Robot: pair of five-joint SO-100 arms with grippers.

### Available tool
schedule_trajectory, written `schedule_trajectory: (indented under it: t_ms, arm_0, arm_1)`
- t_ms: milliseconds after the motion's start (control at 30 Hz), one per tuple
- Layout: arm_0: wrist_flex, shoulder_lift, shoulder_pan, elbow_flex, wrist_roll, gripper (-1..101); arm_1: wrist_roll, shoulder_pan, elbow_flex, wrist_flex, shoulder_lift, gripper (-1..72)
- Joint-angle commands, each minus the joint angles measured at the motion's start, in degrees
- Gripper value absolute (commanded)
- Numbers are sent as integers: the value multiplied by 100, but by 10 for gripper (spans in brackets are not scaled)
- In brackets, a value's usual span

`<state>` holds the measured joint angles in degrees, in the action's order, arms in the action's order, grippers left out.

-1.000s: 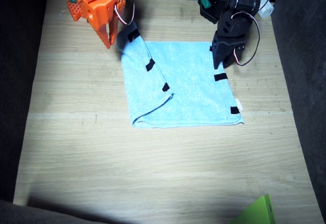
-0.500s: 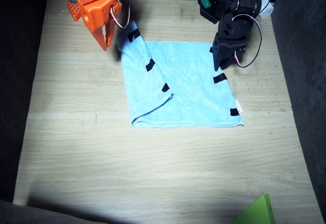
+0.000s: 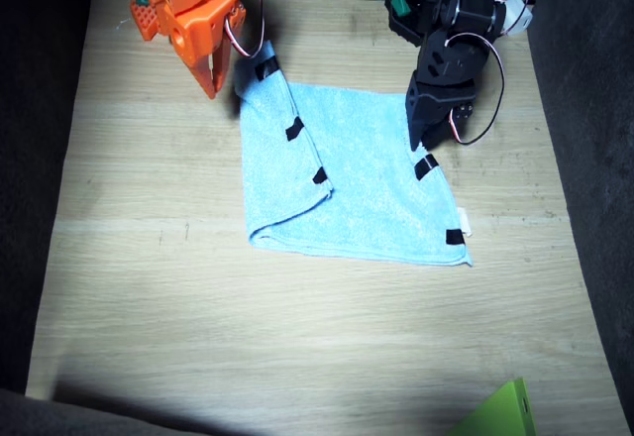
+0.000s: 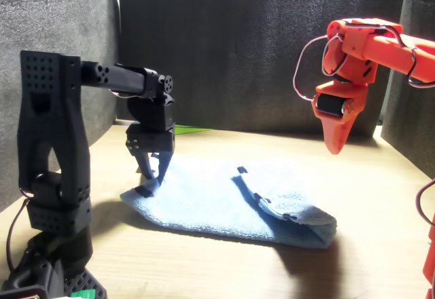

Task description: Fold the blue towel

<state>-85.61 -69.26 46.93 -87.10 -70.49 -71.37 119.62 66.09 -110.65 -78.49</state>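
We've got the black left gripper [image 4: 152, 171] pinching the blue towel [image 3: 367, 183] mid-frame; orange right gripper [image 3: 211, 81] hangs closed, upper left.

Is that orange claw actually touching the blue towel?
Apart. In the front view the right claw hangs well above the blue towel, with dark wall and bare table showing between them.

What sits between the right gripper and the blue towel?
Nothing visible. The right gripper hangs shut above bare table beside the blue towel, at its raised far corner. The left gripper is already down at the opposite edge.
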Motion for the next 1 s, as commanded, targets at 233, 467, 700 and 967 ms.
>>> schedule_trajectory:
  t_ms: [233, 467, 700, 967]
  arm_0:
    - [-211, -193, -387, 475, -255, -3]
    - [-861, -229, -562, 1468, -387, -3]
    - [-1441, 501, -835, 2733, -457, -3]
    - [-2030, 1529, -1389, 4192, -527, -3]
  arm_1:
    - [-193, 255, -26, -70, -105, 45]
    - [-299, 334, -18, -70, 79, 45]
    - [-369, 422, 9, -70, 97, 44]
    - [-378, 404, 70, -62, 185, 44]
